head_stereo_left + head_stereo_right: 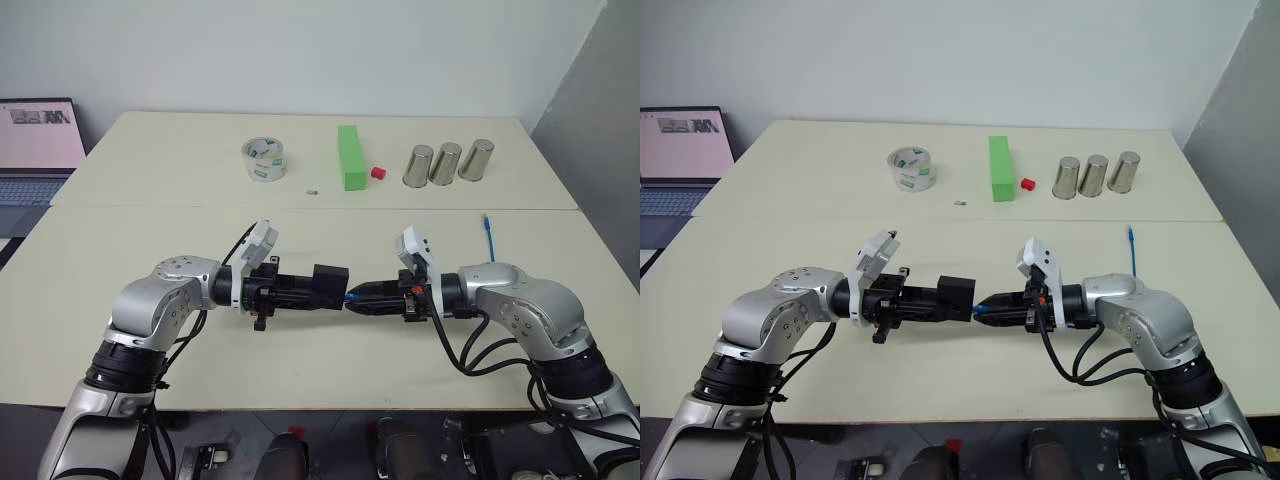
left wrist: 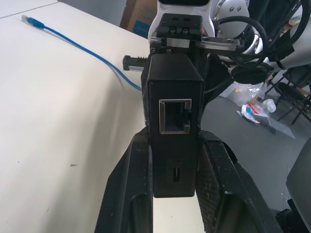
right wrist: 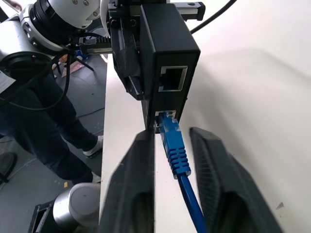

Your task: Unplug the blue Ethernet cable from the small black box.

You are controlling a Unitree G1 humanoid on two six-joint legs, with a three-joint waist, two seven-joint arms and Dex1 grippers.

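My left fingers pinch the black box by its sides, holding it level above the surface with one empty port facing my right arm. The plug of the blue cable sits in the box's lower port, and my right fingers flank its boot on both sides; in the right wrist view narrow gaps show, so I cannot tell whether they grip it. The cable runs back under my right arm, its free end lying on the surface near three metal cups.
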